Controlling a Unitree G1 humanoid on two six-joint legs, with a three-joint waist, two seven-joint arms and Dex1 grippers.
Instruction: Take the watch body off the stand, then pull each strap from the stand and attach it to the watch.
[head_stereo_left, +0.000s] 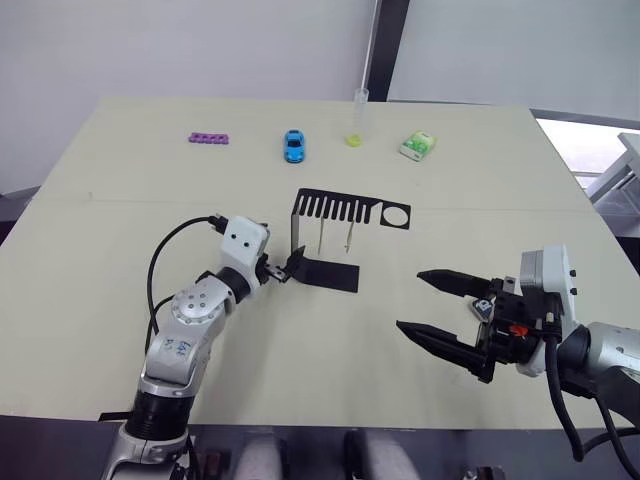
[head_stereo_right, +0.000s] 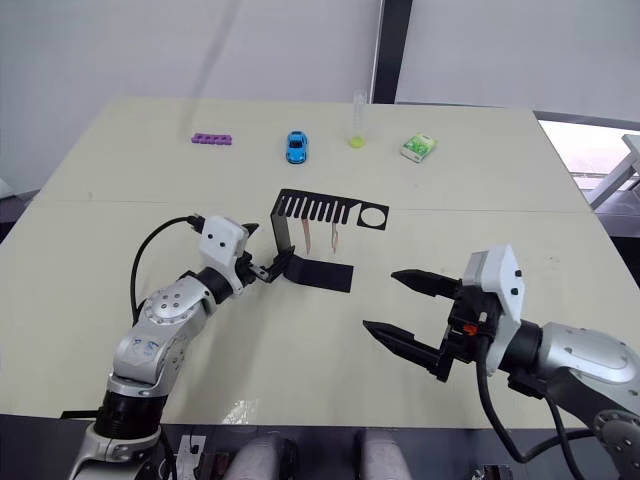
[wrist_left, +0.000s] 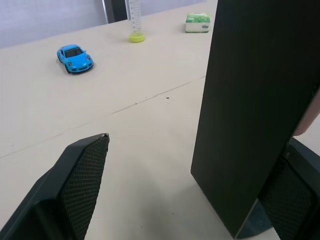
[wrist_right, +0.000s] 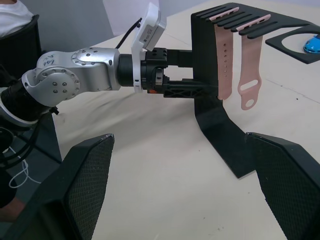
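Centrally on the pale counter (head_stereo_left: 120, 260), the black stand (head_stereo_left: 330, 235) is seen with its flat base on the surface and its slotted top arm reaching toward the robot's right, ending in a round hole. Two pink straps (wrist_right: 237, 60) are hung side by side from the slots. The left pincer (head_stereo_left: 285, 268) is set at the foot of the stand's upright, its fingers spread with the upright between them. The right pincer (head_stereo_left: 432, 305) is held wide apart above the counter, well clear of the stand. A small dark watch body (head_stereo_left: 483, 309) is glimpsed tucked at the right pincer's base. Along the far edge are lined a purple strip (head_stereo_left: 209, 138), a blue toy car (head_stereo_left: 293, 146), a clear tube (head_stereo_left: 356, 120) and a green-white box (head_stereo_left: 417, 146).
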